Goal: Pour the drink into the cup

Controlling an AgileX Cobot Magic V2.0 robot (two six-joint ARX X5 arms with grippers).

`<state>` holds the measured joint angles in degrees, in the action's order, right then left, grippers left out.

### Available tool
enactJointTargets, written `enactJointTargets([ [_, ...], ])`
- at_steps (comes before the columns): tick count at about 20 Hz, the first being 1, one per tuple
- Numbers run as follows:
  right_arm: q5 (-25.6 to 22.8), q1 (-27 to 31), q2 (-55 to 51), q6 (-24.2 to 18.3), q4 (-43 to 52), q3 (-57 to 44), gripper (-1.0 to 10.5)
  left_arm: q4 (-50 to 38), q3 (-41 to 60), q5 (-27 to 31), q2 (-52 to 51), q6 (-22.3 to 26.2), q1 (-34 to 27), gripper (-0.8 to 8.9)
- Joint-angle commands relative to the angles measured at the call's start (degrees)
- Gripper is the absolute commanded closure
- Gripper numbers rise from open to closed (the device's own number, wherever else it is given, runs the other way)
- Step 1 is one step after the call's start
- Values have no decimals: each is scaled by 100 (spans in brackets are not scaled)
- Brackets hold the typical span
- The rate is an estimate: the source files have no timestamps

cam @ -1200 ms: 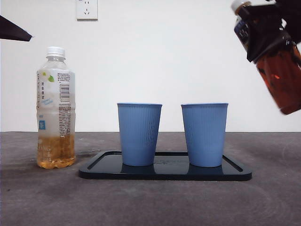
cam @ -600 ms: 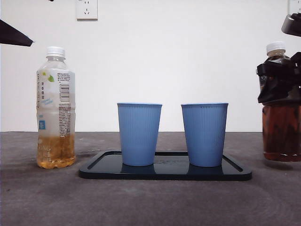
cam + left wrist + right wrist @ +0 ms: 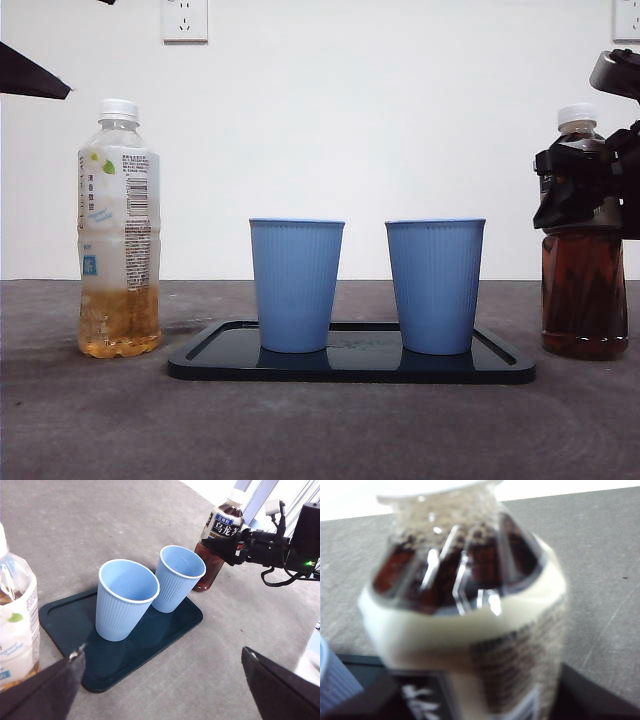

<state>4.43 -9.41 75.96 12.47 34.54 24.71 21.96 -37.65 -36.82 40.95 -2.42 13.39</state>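
Nearest, the dark tray [image 3: 500, 368] rests on the table [image 3: 320, 430] and carries two blue cups [image 3: 296, 285], [image 3: 435, 285], both upright, side by side. Well apart to one side stands a pale tea bottle [image 3: 118, 230], untouched. Opposite, the dark tea bottle [image 3: 584, 290] stands upright on the table beside the tray, clenched at its shoulder by the right gripper [image 3: 580, 185]. The left gripper [image 3: 165, 680] hovers released, jaws spread, holding nothing.

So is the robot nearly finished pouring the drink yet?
Hard to say. The dark tea bottle stands upright on the table beside the tray, cap on, with the right gripper around it. Both blue cups look empty from above. The left gripper waits, open. Opening and pouring seem left.
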Motion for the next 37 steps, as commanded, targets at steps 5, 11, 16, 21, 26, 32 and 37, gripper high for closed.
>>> enactJointTargets([
  [5,61,-22,-575,72,-470,160,495,-22,-98,549,46,98,17,317],
  [11,166,-26,-2227,284,-3209,490,492,107,-24,1676,96,90,31,317],
  [16,352,-26,-3141,415,-5021,955,491,-68,105,2094,179,85,103,314],
  [21,739,-26,-3945,455,-6485,1521,491,-866,614,2452,507,2,238,313],
  [26,782,-26,-4605,468,-7204,1987,491,-2420,1110,2761,1346,0,273,313],
  [32,780,-26,-4776,466,-7871,2267,491,-4052,1115,2900,2732,2,278,313],
  [37,776,-26,-4776,468,-8052,2267,491,-5252,1115,2907,3471,48,275,314],
])
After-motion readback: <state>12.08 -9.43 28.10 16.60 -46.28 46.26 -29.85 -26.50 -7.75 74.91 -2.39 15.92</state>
